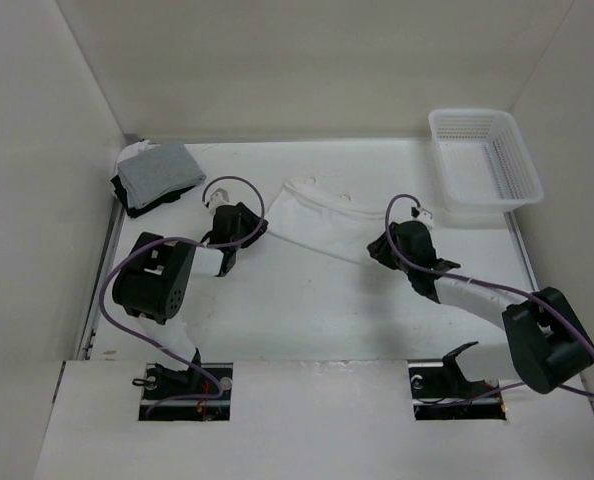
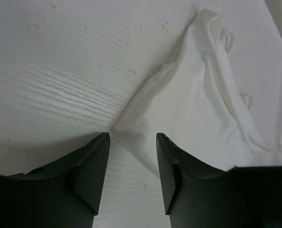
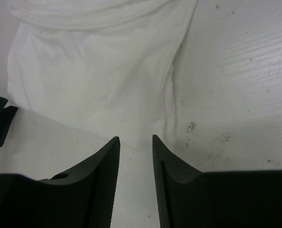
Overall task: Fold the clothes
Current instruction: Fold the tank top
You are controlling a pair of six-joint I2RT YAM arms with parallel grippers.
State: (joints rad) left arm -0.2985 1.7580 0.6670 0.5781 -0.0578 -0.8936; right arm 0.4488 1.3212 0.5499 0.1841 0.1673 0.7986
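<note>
1. Left end effector (image 1: 239,222) (image 2: 131,137): spread, nothing between the fingers, low over the worktop at the left end of the clothes. A folded corner of fabric lies just ahead of the gap.
2. Right end effector (image 1: 385,248) (image 3: 135,138): also spread, with a narrower gap, at the right near edge of the clothes. Fingertips sit at the hem, with no fabric visibly pinched.
3. Worktop (image 1: 307,310): white and faintly grained, with a few dark specks in the wrist views.
4. Clothes (image 1: 322,225) (image 2: 202,109) (image 3: 98,80): one thin white garment, lying mostly flat in the middle of the worktop between the two end effectors. Stretched from far left to near right, rumpled along the far edge, and hard to tell from the surface beneath.
5. White mesh basket (image 1: 482,160): at the far right corner, well apart from the clothes.
6. Folded gray-and-black pile (image 1: 157,172): at the far left corner, near the left arm but not touching it.
7. Narrow loop straps (image 2: 229,40): poking out at the garment's far edge, lying loose on the worktop.
</note>
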